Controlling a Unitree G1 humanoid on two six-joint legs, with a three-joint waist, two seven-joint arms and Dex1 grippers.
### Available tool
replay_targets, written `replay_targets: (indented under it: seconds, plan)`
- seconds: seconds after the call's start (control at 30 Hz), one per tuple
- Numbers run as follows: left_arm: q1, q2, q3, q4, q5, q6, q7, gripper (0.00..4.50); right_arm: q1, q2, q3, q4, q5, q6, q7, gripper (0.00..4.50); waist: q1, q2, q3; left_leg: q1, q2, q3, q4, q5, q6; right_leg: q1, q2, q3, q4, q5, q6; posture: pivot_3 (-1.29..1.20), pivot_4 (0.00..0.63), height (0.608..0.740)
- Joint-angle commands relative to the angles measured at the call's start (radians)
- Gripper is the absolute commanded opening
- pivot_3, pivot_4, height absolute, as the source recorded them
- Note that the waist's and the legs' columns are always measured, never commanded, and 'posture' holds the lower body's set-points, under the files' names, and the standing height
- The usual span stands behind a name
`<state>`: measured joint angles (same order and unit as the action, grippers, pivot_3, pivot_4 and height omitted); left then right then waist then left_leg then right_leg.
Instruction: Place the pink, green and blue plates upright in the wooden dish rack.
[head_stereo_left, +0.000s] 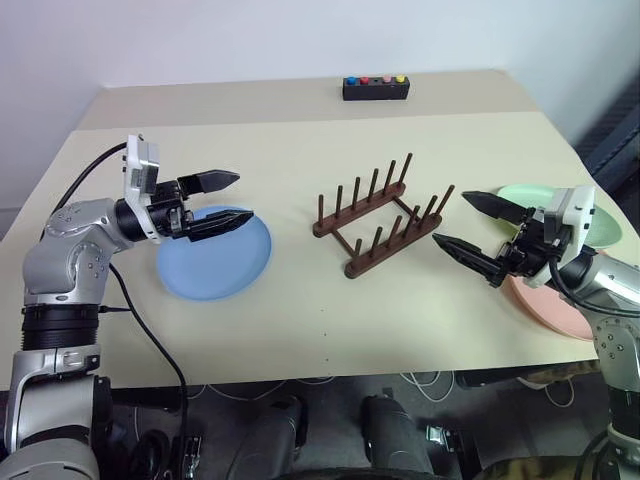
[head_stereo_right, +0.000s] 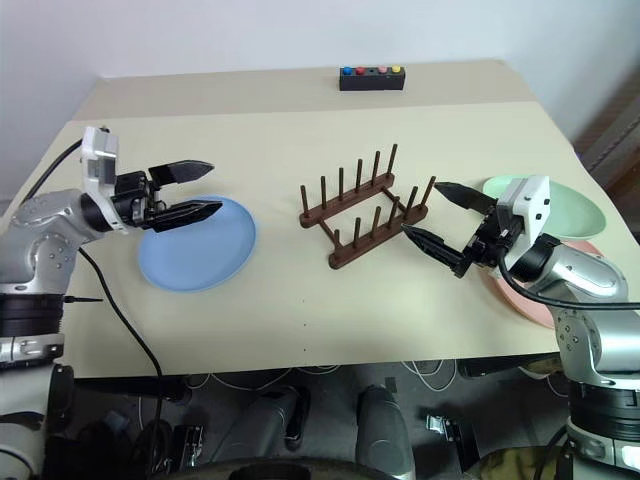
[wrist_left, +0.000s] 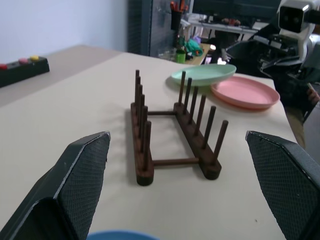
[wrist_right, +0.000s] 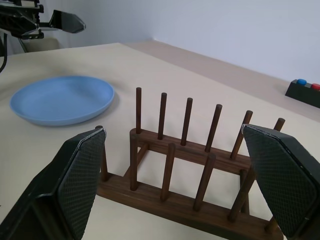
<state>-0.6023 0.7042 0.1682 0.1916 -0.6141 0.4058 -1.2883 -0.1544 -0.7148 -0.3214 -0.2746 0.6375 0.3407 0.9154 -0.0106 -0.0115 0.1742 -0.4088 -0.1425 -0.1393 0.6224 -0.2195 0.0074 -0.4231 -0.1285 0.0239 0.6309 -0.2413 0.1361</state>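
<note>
**A:** Wooden dish rack sits mid-worktop in the head cam, dark brown, two rails of pegs, nothing in it. Blue plate lies flat to its left, and the left claw hangs over that plate's rim, fingers spread wide, holding nothing. Over on the right the green plate and pink plate lie flat near the worktop's edge, partly behind the right claw, which is also wide and empty, pointing toward the rack. Black box with coloured buttons is way at the back.

**B:** Left wrist cam agree?

**A:** Yep. Both black fingers stand far apart with the rack framed between them, well clear of it. Past the rack the green plate overlaps the edge of the pink one. A sliver of blue plate shows just under the claw.

**B:** And the right wrist?

**A:** Same deal: fingers spread wide either side of the rack, not touching it. Blue plate lies flat beyond, with the other claw hanging above it.
</note>
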Motion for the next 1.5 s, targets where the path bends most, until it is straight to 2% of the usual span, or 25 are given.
replay_targets:
  seconds: [0.03, 0.33, 0.53, 0.7, 0.83, 1.0, 1.2, 1.5]
  plan:
    - [-0.024, 0.008, 0.000, 0.006, 0.008, -0.016, -0.019, 4.50, -0.005, 0.002, -0.015, -0.039, 0.004, -0.022, -0.007, 4.47, -0.001, 0.000, 0.000, 0.000, 0.000, 0.000, 0.000, 0.000, 0.000, 0.000, 0.000, 0.000, 0.000, 0.000, 0.000, 0.00, 0.150, 0.740]
    - [-0.068, -0.008, -0.013, 0.050, 0.025, -0.023, -0.036, 4.50, 0.003, -0.002, -0.024, -0.055, 0.009, -0.022, -0.020, 4.47, 0.000, 0.000, 0.000, 0.000, 0.000, 0.000, 0.000, 0.000, 0.000, 0.000, 0.000, 0.000, 0.000, 0.000, 0.000, 0.00, 0.150, 0.740]
    - [-0.045, -0.038, -0.009, 0.025, 0.023, -0.036, -0.012, 4.50, 0.010, -0.007, -0.022, -0.030, 0.030, 0.000, 0.002, 4.47, 0.000, 0.000, 0.000, 0.000, 0.000, 0.000, 0.000, 0.000, 0.000, 0.000, 0.000, 0.000, 0.000, 0.000, 0.000, 0.00, 0.150, 0.740]
    - [0.004, -0.044, -0.004, -0.003, 0.014, -0.024, -0.010, 4.50, 0.051, -0.047, -0.053, -0.016, -0.034, -0.024, -0.007, 4.47, 0.000, 0.000, 0.000, 0.000, 0.000, 0.000, 0.000, 0.000, 0.000, 0.000, 0.000, 0.000, 0.000, 0.000, 0.000, 0.00, 0.150, 0.740]
    - [-0.025, -0.041, -0.005, 0.020, 0.012, -0.004, -0.005, 4.50, 0.108, -0.086, -0.118, 0.004, -0.084, -0.035, -0.031, 4.47, 0.005, 0.000, 0.000, 0.000, 0.000, 0.000, 0.002, 0.000, 0.000, 0.001, 0.000, 0.000, 0.000, 0.000, 0.000, 0.00, 0.150, 0.740]
    - [-0.013, -0.026, -0.013, 0.017, 0.002, 0.017, -0.043, 4.50, 0.226, -0.151, -0.147, -0.018, -0.162, 0.040, -0.074, 4.47, 0.003, 0.000, 0.000, 0.000, 0.000, 0.000, 0.001, 0.000, 0.000, 0.001, 0.000, 0.000, 0.000, 0.000, 0.000, 0.00, 0.150, 0.740]
    - [0.007, -0.007, -0.046, -0.039, -0.029, 0.063, -0.142, 4.50, 0.365, -0.233, -0.223, -0.082, -0.166, 0.249, -0.094, 4.47, 0.001, 0.000, 0.000, 0.000, 0.000, 0.000, 0.002, 0.000, 0.000, 0.001, 0.000, 0.000, 0.000, 0.000, 0.000, 0.00, 0.150, 0.740]
    - [0.033, 0.065, -0.055, -0.195, -0.143, 0.224, -0.250, 4.50, 0.394, -0.301, -0.240, -0.062, -0.138, 0.499, -0.099, 4.47, 0.001, 0.000, 0.000, 0.000, 0.000, 0.000, 0.001, 0.000, 0.001, 0.001, 0.000, 0.000, 0.000, 0.000, 0.000, 0.00, 0.150, 0.740]
